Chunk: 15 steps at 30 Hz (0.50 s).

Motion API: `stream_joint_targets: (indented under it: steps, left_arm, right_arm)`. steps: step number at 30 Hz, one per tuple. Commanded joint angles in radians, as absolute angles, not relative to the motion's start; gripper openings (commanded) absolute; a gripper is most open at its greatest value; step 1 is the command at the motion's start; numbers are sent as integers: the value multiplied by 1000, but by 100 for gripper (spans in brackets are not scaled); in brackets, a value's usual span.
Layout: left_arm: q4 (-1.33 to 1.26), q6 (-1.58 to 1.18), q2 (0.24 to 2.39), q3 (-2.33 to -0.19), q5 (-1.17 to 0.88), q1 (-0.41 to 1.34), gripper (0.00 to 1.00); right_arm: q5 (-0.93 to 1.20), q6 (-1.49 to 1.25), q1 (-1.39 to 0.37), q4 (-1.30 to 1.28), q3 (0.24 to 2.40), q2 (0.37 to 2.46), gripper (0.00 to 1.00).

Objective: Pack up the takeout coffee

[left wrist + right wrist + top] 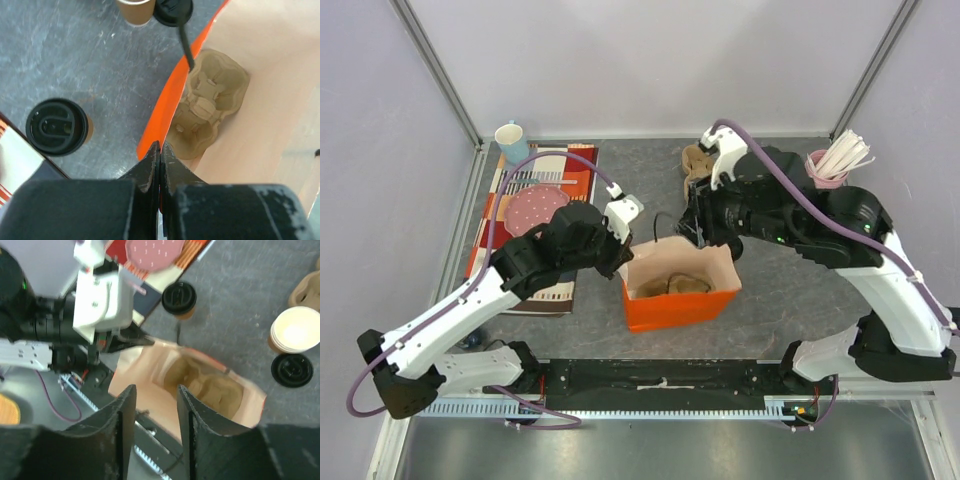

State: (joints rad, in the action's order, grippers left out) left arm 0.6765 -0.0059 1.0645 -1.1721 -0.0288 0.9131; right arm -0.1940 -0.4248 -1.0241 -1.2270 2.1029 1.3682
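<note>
The takeout coffee (56,126), a brown paper cup under a black lid, stands on the grey table left of the orange paper bag (165,100). It also shows beyond the bag in the right wrist view (179,299); in the top view the arms hide it. My left gripper (160,144) is shut on the bag's left rim (623,262). A pulp cup carrier (210,100) lies inside the bag (675,290). My right gripper (155,388) hovers above the bag's open mouth, open, nothing between its fingers; in the top view it sits at the bag's back edge (692,232).
A stack of lidless paper cups (295,332) and a loose black lid (291,370) stand behind the bag. Spare pulp carriers (696,162) lie at the back. A blue mug (511,140), a pink plate (535,210) on a striped mat, and a pink cup of stirrers (830,165) sit round the edges.
</note>
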Motion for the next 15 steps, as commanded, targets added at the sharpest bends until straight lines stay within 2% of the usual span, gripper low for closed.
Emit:
stream_joint_targets:
  steps: [1,7,9,15]
  left_arm:
    - [672,-192,1088,-1210,-20,873,2]
    - [612,-138,1063,-1171,-38,873,2]
    - [603,-114,1039,-1149,-47,873,2]
    - [601,-92,1028,-1123,-104,873,2]
  right_arm:
    - [-112,-448,-1023,-1347,2093,1411,41]
    - [-91,-399,-1023,-1328,1821,1391,26]
    - [-84,-391,-1013,-1295,1807,1404,23]
    - [-28,-377,-960,-1247,1836,1450,24]
